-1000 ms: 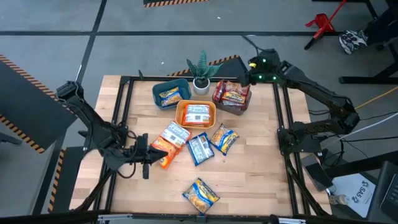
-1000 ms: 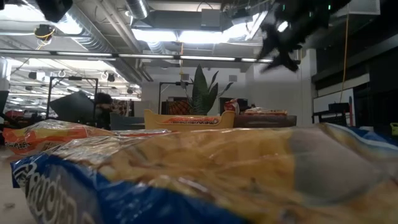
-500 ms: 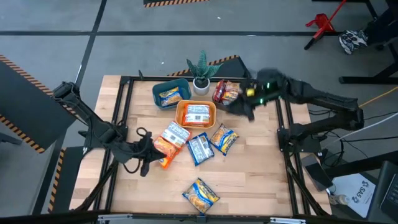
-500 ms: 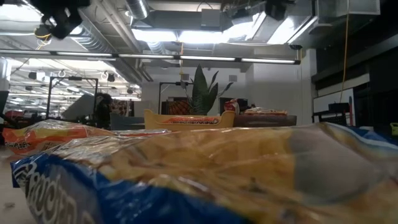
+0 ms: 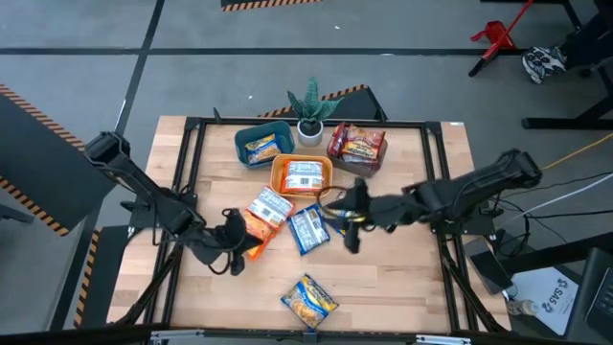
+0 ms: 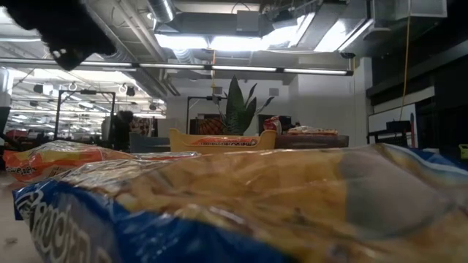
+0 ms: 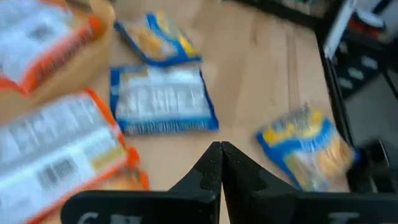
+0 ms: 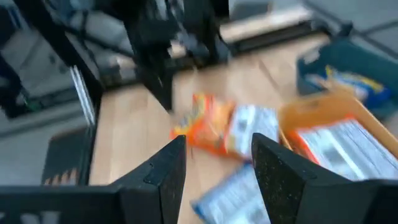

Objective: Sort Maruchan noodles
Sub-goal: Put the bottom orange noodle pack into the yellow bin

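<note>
Orange, blue and white Maruchan noodles (image 5: 305, 228) lie loose mid-table beside filled bins, the right gripper (image 5: 351, 218) hovering open above them, the left gripper (image 5: 233, 251) pinched shut, empty, near the orange packet (image 5: 251, 230)

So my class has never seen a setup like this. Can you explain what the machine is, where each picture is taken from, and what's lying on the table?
Two dark robot arms work at a wooden table. One picture looks straight down, one sits at table height, and one camera rides on each wrist. Flat plastic noodle packets lie loose on the wood; others already sit in a teal bin, an orange bin and a reddish-brown bin, beside a small potted plant. The left gripper has its fingers shut and empty; the right gripper hovers open over the packets, holding nothing.
</note>
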Tool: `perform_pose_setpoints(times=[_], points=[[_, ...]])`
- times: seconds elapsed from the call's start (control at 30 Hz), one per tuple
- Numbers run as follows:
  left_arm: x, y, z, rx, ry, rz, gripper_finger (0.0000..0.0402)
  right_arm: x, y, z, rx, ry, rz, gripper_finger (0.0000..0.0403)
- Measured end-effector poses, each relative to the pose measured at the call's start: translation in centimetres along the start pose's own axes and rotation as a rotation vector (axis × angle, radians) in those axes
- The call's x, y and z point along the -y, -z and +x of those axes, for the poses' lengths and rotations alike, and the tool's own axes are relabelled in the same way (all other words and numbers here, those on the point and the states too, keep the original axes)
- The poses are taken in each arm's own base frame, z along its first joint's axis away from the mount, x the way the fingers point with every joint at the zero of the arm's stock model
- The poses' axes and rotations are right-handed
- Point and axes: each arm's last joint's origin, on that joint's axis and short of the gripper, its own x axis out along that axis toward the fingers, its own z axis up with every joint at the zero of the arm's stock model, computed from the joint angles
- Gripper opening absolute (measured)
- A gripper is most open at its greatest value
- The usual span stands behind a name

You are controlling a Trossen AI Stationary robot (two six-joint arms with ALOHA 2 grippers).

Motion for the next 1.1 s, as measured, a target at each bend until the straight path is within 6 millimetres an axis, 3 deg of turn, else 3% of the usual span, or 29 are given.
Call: perform_pose_setpoints(times=[0.17, 0.3, 0.63, 1.1], points=[[-0.1, -1.6, 1.1, 0.067, 0.052, 0.03, 0.0, -3.1, 0.2, 2.3, 0.128, -0.175, 0.018, 0.0165], [-0.6, -3.0, 1.9, 0.046, 0.189, 0.047, 0.0, -4.1, 0.3, 2.7, 0.173, -0.219, 0.008, 0.0165], [-2.5, -4.6, 3.1, 0.059, 0.184, 0.053, 0.0, -4.3, -0.2, 2.9, 0.235, -0.248, 0.037, 0.0165], [-0.8, -5.3, 2.2, 0.21, 0.234, -0.048, 0.0, -3.3, -1.2, 3.4, 0.312, -0.208, -0.066, 0.0165]])
